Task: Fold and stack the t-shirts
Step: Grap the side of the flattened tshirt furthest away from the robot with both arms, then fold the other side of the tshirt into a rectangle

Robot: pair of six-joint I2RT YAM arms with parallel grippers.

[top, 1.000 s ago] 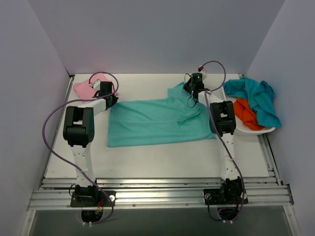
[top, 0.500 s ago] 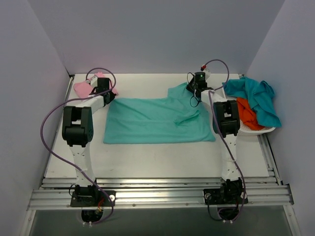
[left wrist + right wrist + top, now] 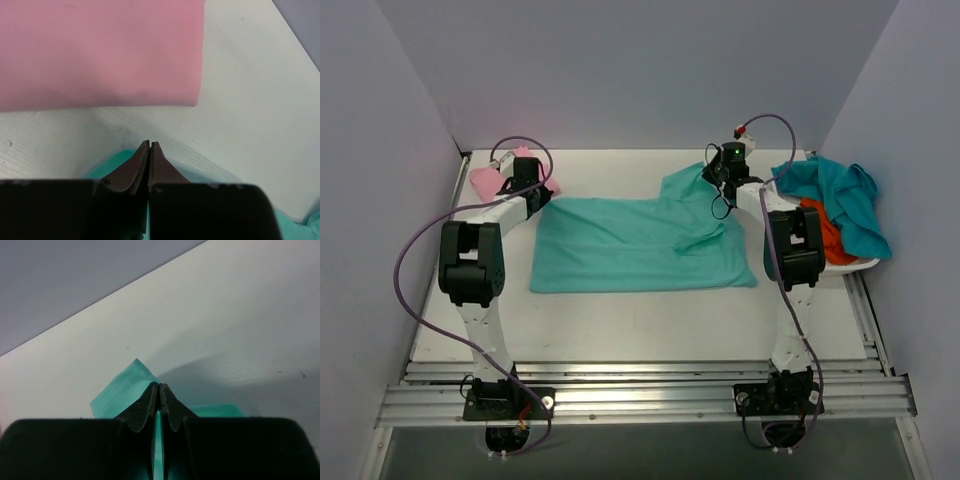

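Note:
A light sea-green t-shirt (image 3: 640,240) lies spread across the table's middle. My left gripper (image 3: 536,192) is shut on its far left corner; green cloth (image 3: 107,167) shows beside the closed fingers. My right gripper (image 3: 718,180) is shut on the far right sleeve corner, with cloth (image 3: 125,385) sticking out past the tips. A folded pink t-shirt (image 3: 492,180) lies at the far left, just beyond the left gripper, and fills the top of the left wrist view (image 3: 100,50).
A white basket (image 3: 848,266) at the right holds a darker teal t-shirt (image 3: 840,195) and an orange one (image 3: 820,228). Grey walls close in the left, back and right. A metal rail (image 3: 640,395) runs along the near edge.
Both grippers have risen a little higher above the table. The left gripper has hardly moved sideways.

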